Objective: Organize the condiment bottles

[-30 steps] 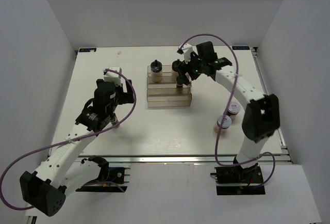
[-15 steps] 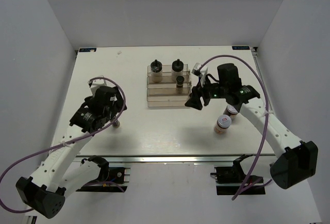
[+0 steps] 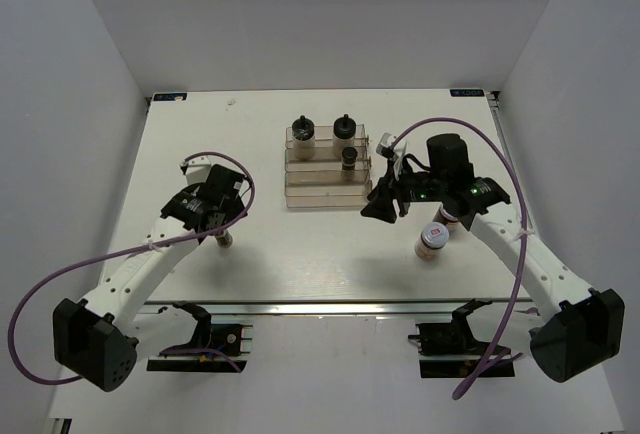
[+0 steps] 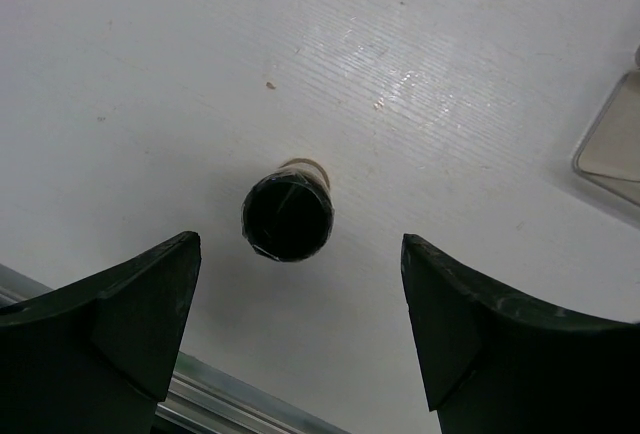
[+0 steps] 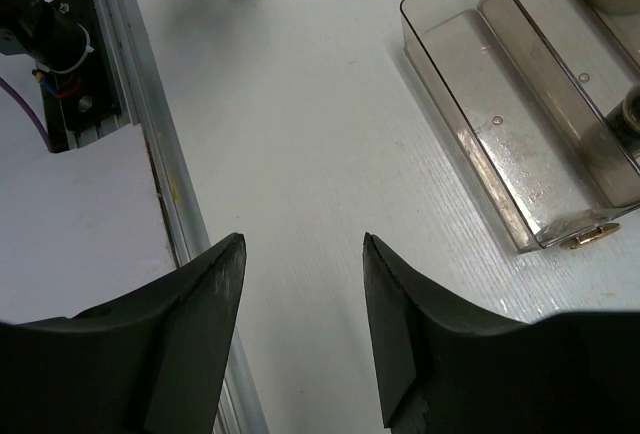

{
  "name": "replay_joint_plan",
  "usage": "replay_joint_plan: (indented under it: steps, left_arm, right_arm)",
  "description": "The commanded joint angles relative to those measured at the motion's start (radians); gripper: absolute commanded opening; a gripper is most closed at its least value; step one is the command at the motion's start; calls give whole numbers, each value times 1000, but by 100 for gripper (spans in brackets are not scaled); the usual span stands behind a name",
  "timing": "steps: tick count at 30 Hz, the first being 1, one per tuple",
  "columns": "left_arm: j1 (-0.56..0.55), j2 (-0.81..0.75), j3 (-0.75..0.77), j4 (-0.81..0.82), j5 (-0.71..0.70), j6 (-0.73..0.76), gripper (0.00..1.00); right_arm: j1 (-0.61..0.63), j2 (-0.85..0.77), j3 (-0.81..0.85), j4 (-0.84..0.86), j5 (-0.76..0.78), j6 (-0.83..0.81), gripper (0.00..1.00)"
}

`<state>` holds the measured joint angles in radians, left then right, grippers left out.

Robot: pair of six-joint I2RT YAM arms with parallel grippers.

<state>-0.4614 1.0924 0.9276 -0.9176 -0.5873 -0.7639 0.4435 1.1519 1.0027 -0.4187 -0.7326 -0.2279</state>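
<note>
Here, the left hand (image 3: pixel 220 229) hangs over a capped bottle (image 4: pixel 287 216) near the front left of the counter (image 3: pixel 200 144). Its fingers (image 4: pixel 110 324) are spread wide on either side of the black cap and do not touch it. That bottle stands upright on the counter, well apart from the rack (image 3: pixel 327 169).

The right hand (image 5: pixel 304 244) sits just off the rack's front right corner. Its jaws stand apart with only bare counter between them, so it holds nothing.

Three bottles stand in the rack. A pale bottle (image 3: pixel 303 130) with a black knob is at the back left, and a knobbed bottle (image 3: pixel 344 126) is at the back right. A dark bottle (image 3: pixel 349 156) stands on the step just in front of the knobbed one.

Right of the rack, a brownish jar (image 3: pixel 433 241) with a red-marked white lid stands on the counter towards the front. Another jar (image 3: pixel 447 218) stands just behind it, partly hidden by the right arm (image 3: pixel 500 229).
</note>
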Motion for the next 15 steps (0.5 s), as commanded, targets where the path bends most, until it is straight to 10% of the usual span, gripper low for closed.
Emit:
replay_joint_plan:
  steps: [1, 15]
  left_arm:
    - [1, 4, -19, 9, -32, -26, 90]
    - [75, 81, -70, 98, 43, 5, 78]
  right_arm:
    - [-2, -38, -10, 38, -21, -2, 57]
    - [-2, -41, -18, 38, -33, -10, 57]
